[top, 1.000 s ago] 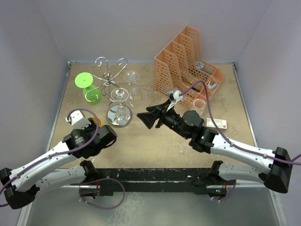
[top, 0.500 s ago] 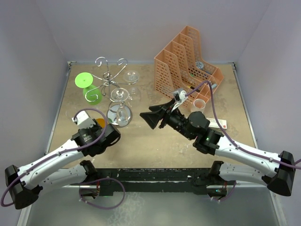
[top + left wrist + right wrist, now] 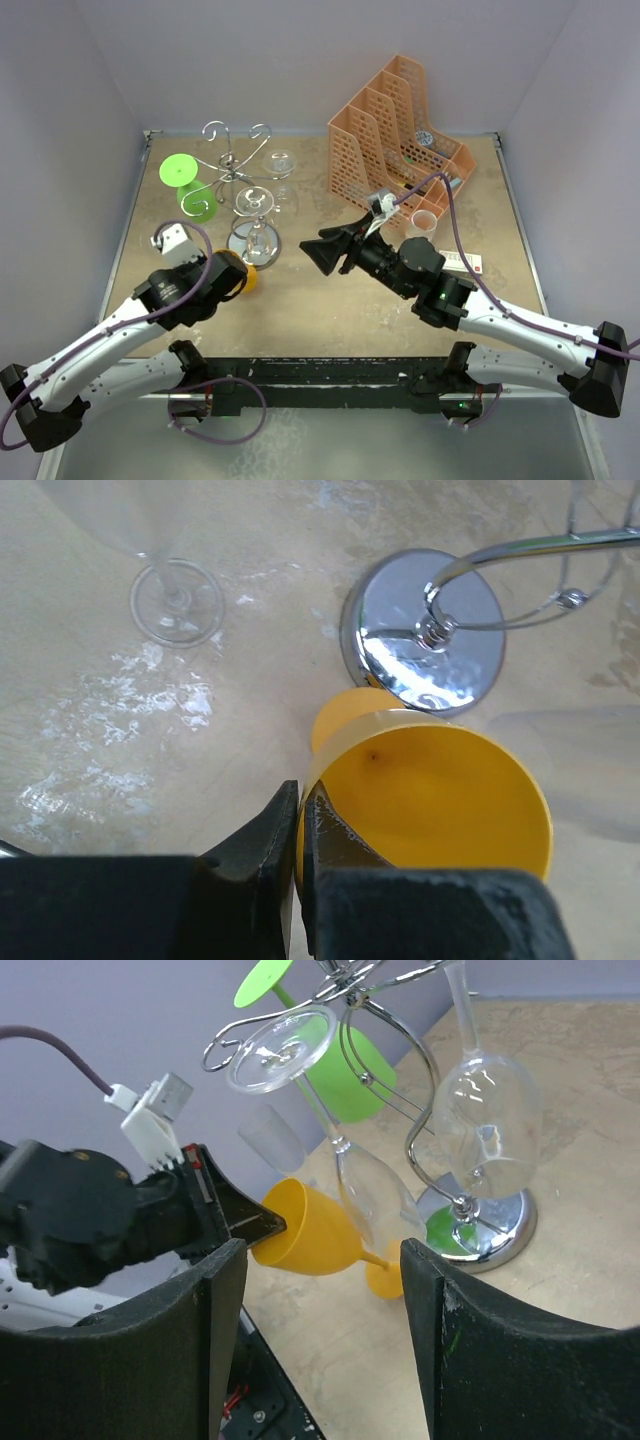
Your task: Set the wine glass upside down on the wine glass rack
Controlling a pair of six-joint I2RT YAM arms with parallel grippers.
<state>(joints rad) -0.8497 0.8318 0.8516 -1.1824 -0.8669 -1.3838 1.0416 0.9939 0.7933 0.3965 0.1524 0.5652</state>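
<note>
The wine glass (image 3: 240, 274) is yellow plastic and tilts on its side, its foot pointing at the rack's round base. My left gripper (image 3: 222, 272) is shut on its rim, one finger inside the bowl (image 3: 430, 790) and one outside. The left gripper (image 3: 298, 815) shows this pinch close up. The silver wine glass rack (image 3: 238, 168) stands at the back left with a green glass (image 3: 186, 186) and clear glasses (image 3: 253, 200) hanging from it. My right gripper (image 3: 316, 252) is open and faces the rack from the right, holding nothing. In the right wrist view the yellow wine glass (image 3: 312, 1228) lies beyond the open right gripper (image 3: 320, 1250).
An orange mesh file organiser (image 3: 395, 125) stands at the back right. A small pink cup (image 3: 425, 222) and a flat box (image 3: 462, 262) lie near the right arm. The rack's shiny base (image 3: 425, 630) is just beyond the yellow glass, with a clear glass foot (image 3: 177, 602) to its left.
My left gripper has shut on the yellow glass's rim, and the glass now shows more to the right of the wrist. The right arm has barely shifted.
</note>
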